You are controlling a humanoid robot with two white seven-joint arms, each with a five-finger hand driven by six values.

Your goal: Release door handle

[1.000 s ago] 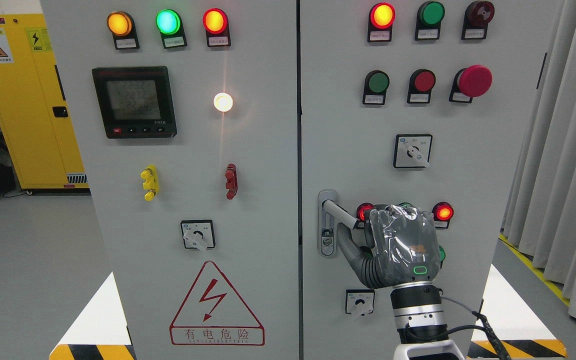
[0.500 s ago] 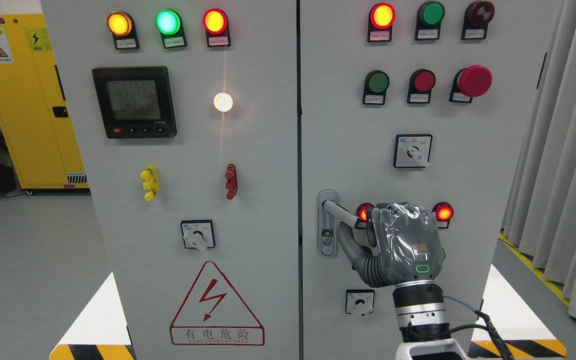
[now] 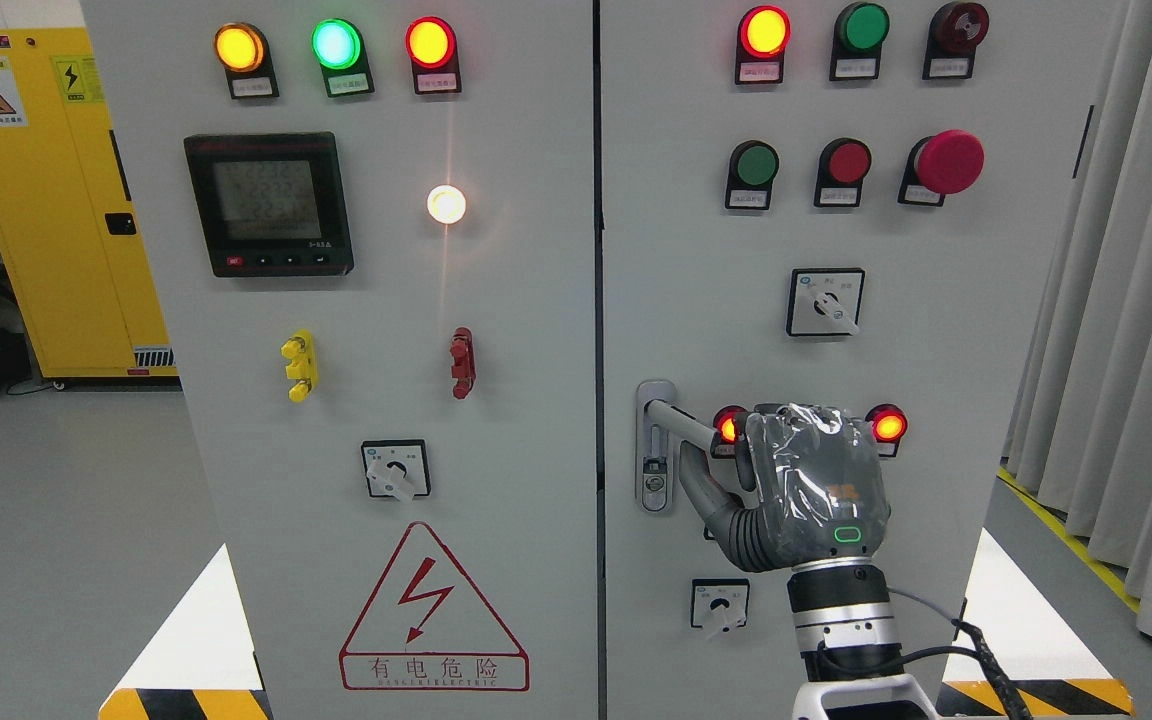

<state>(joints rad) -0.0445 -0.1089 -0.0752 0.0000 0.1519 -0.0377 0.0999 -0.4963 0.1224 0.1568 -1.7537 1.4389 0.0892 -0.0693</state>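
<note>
Down at six o'clock, nearest to me, the right arm rises from the bottom edge, its silver wrist trailing a black cable. Above it the right hand [image 3: 814,488] shows only its foil-wrapped back, with the thumb [image 3: 704,487] hooked up toward ten o'clock. Its other fingers are hidden behind the palm, so I cannot tell for certain whether they are wrapped tight or already slack; from the way the lever runs straight in behind the hand, I judge they are curled around the door handle [image 3: 678,420]. No left hand shows.

That handle sits on the right cabinet door [image 3: 936,330], near its left edge, below the middle. Its grey lever slants out from a tall lock plate [image 3: 654,470] toward four o'clock. It looks like rigid metal, smooth and a bit slick, hinged at the plate, so it will neither bend nor crush; I'd expect it to spring or sag slightly once freed. The far end of the lever, away from the pivot, is the natural place to hold, and letting go should need only the fingers spread and the hand drawn straight back.

Just past the hand, two lit red lamps flank it at ten and two o'clock. Farther up come a rotary switch [image 3: 825,302], push buttons and a red mushroom button [image 3: 949,161].
</note>
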